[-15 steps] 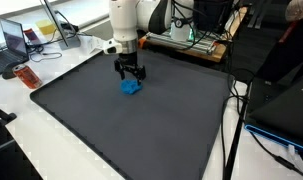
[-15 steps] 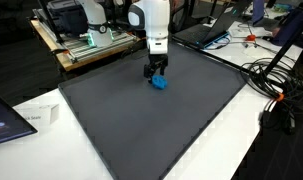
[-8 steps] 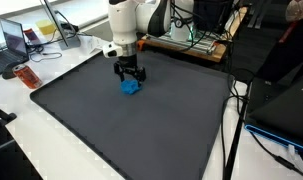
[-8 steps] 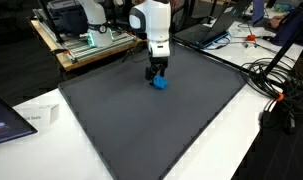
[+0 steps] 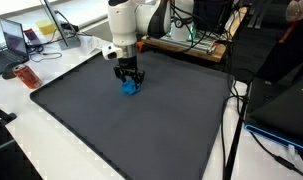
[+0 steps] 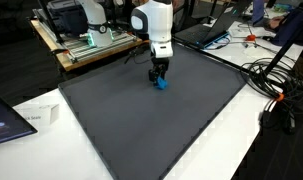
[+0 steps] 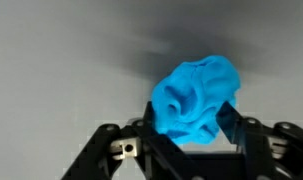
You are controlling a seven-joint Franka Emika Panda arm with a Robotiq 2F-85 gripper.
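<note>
the end effector [image 5: 129, 82] stands low over the dark mat [image 5: 141, 135] on the desk, near the mat's edge by the arm's base. a crumpled blue cloth [image 7: 196, 95] lies on the mat between its fingers [image 7: 231, 125], which sit close against it; whether they clamp it, i cannot tell.

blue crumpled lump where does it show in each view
In an exterior view: the blue crumpled lump sits left of centre, upper half, under the hand.
In an exterior view: just right of centre, upper half.
Wrist view: right of centre, low, between the fingers.
Shared landmark: the dark mat beneath it.
</note>
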